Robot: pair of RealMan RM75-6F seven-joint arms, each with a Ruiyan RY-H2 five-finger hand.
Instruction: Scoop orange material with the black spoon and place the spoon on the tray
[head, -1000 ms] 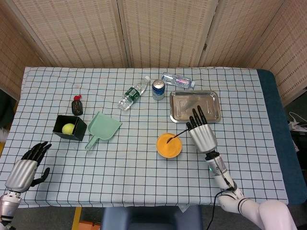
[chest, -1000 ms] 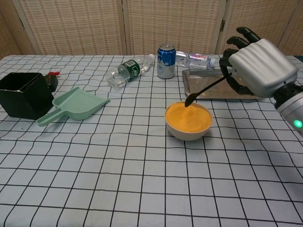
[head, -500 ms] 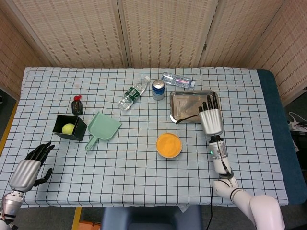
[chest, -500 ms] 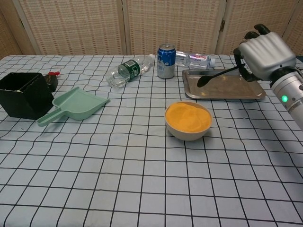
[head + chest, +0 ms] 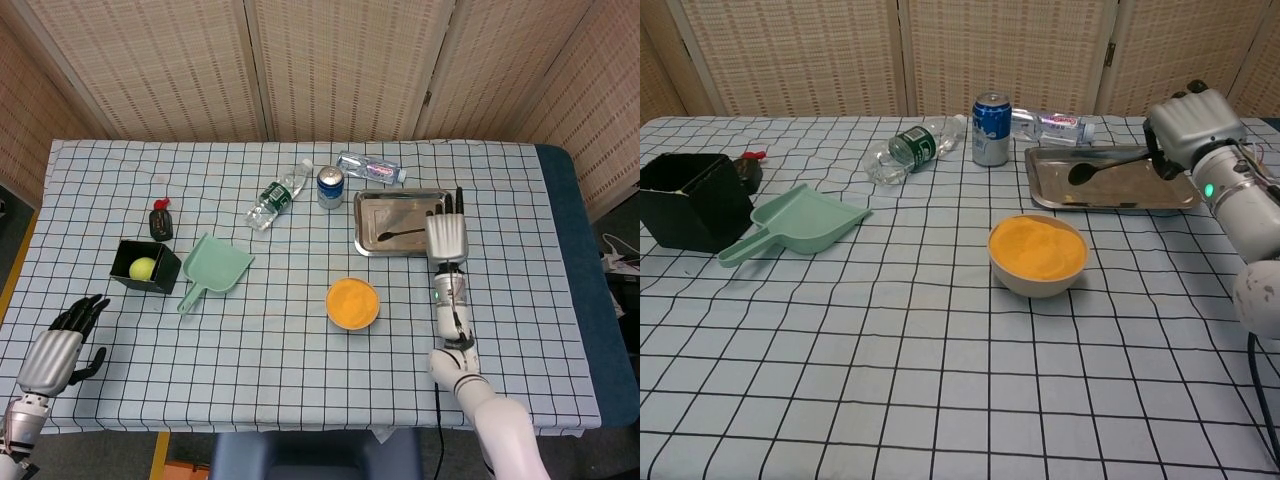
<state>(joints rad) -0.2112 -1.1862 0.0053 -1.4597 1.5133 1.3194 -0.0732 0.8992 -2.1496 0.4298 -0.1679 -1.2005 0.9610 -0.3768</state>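
A woven folding screen (image 5: 330,65) stands behind the table (image 5: 300,330), covered in pale blue checked cloth.

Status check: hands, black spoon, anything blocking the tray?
Right hand holds the black spoon, bowl end over the tray. Left hand open at the table edge. Nothing blocking.

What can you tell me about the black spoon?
The black spoon is thin and dark all over, with a small round bowl and a long slim handle. It is over the shiny metal tray, bowl end low near the tray floor. The right hand holds the handle end. It carries no orange material that can be seen.
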